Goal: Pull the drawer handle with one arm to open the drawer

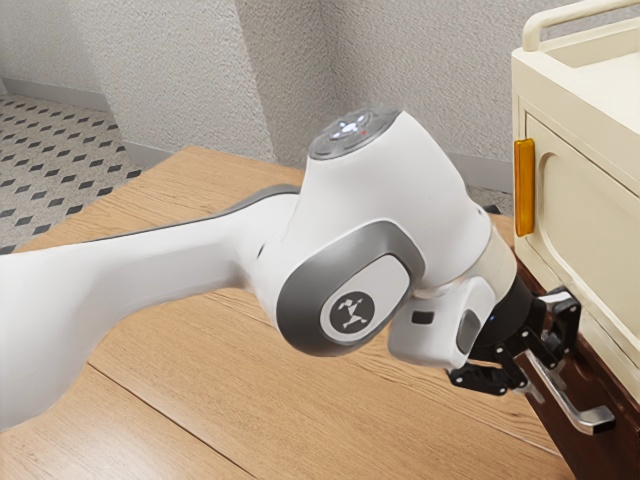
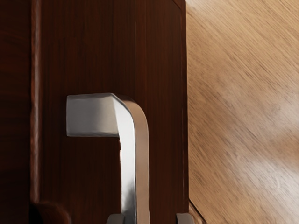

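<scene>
My gripper is beside the dark brown drawer front at the exterior view's lower right, its two fingers apart. The silver handle runs from between them toward the view's bottom right. In the wrist view the handle stands out from the brown wood and bends into a long bar. That bar passes between the fingertips of my gripper, nearer to one of them; the other stands off from it. The far part of the handle is hidden.
A cream cabinet with an orange handle rises above the brown wood. The wooden table spreads beneath the arm. Grey walls stand behind.
</scene>
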